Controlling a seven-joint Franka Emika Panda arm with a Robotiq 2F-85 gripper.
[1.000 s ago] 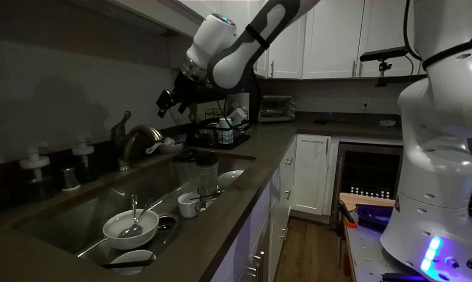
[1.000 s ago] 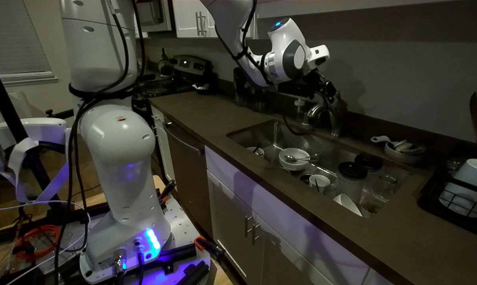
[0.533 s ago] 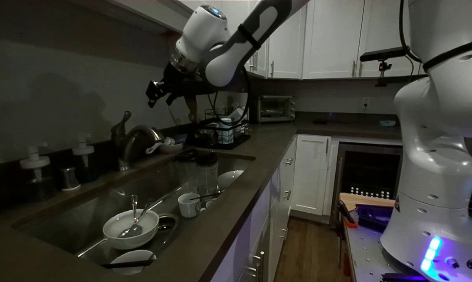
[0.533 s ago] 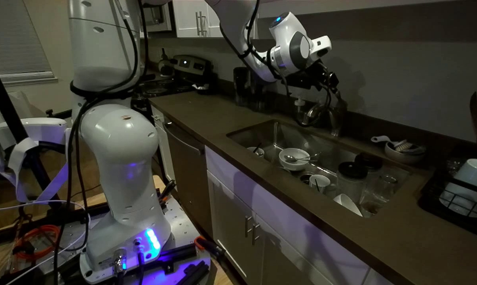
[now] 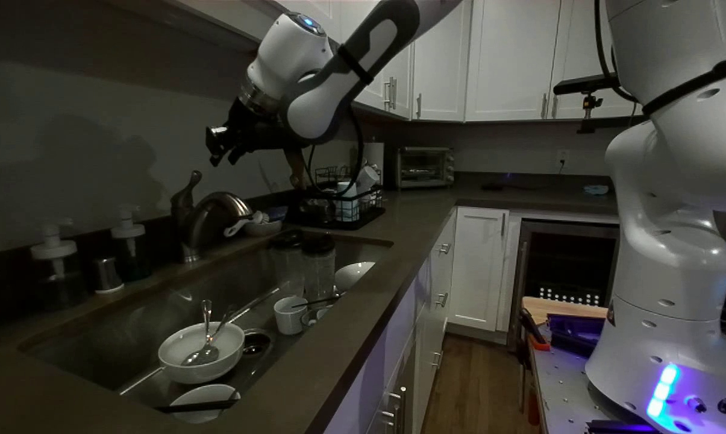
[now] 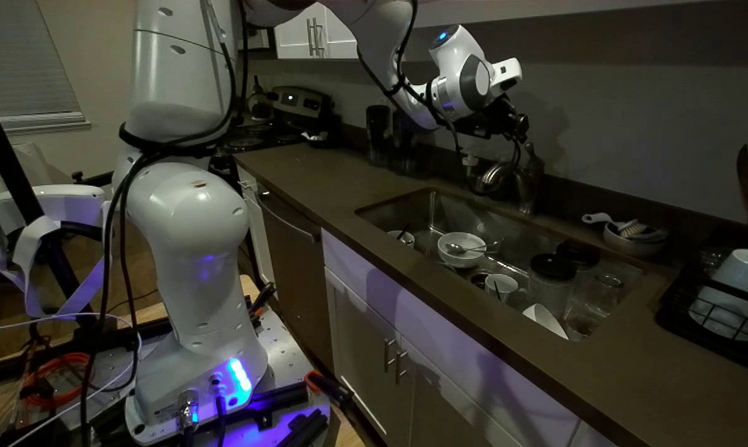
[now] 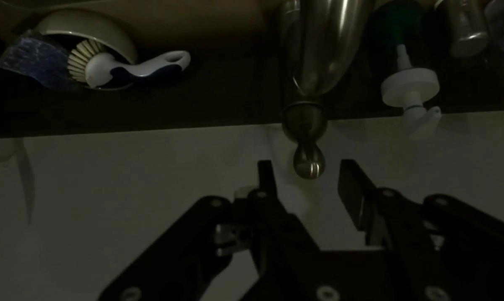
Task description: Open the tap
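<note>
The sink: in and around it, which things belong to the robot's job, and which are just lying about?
For the job:
tap, to be opened
lever handle
gripper, open

Just lying about:
white bowl holding a spoon
mug
dish brush
pump bottles

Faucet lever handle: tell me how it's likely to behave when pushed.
The lever handle looks like rigid metal, so it will probably pivot rather than flex. Its shiny, rounded end may prove slippery for the gripper. The faucet appears fixed to the counter, so tipping seems unlikely.
</note>
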